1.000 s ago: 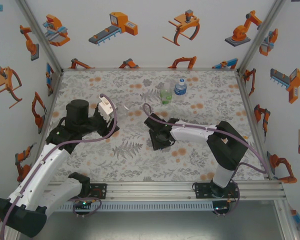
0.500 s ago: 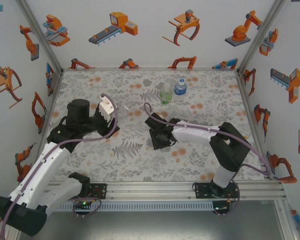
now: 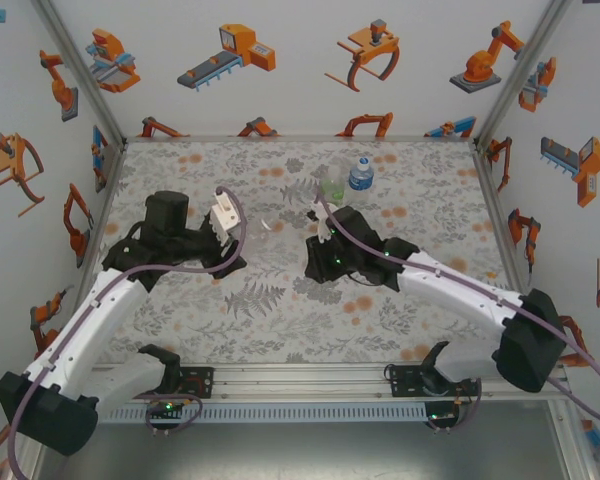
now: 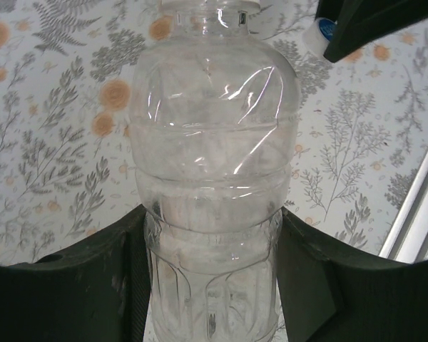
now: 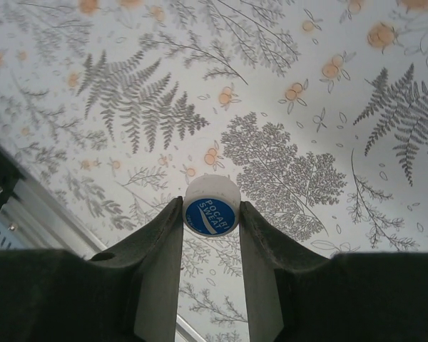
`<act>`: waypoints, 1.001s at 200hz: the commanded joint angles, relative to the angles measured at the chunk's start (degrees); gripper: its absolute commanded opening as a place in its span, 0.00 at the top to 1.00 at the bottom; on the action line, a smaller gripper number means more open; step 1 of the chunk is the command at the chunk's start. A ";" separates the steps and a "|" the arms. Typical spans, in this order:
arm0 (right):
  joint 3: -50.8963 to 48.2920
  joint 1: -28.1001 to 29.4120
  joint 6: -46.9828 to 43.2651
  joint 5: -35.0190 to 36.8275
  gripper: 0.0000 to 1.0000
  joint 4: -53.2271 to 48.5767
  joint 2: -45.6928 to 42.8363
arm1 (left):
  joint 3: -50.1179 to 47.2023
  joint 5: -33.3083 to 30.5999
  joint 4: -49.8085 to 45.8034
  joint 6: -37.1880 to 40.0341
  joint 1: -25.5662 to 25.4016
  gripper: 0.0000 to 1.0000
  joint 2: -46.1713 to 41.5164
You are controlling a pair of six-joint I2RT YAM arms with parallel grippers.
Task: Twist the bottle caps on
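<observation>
Clear plastic, ribbed and unlabelled, forms the bottle (image 4: 214, 142), which is clamped round its lower body by the left pincer (image 4: 211, 246) above the middle of the counter (image 3: 230, 300). Its long axis is pointed rightward, the open mouth turned toward the right pincer (image 5: 210, 209), which is closed on a white cap (image 5: 211, 214) with a blue printed face. The cap is held just right of the mouth, apart and not yet lined up, so a short leftward approach is judged necessary.
</observation>
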 commanded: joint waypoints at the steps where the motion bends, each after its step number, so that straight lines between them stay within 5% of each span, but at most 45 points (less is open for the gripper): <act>1: -1.06 -0.84 -9.21 -4.63 0.84 2.70 -5.05 | 3.63 8.01 -3.02 5.81 -0.53 0.93 1.79; 84: -3.68 -0.87 -30.20 -11.34 0.86 6.46 -21.80 | 8.89 5.37 -12.84 31.42 -8.32 0.94 7.58; 200: -9.19 -0.89 -33.26 -26.54 0.92 18.69 -22.27 | 5.53 8.02 -9.87 30.42 -11.09 0.98 7.36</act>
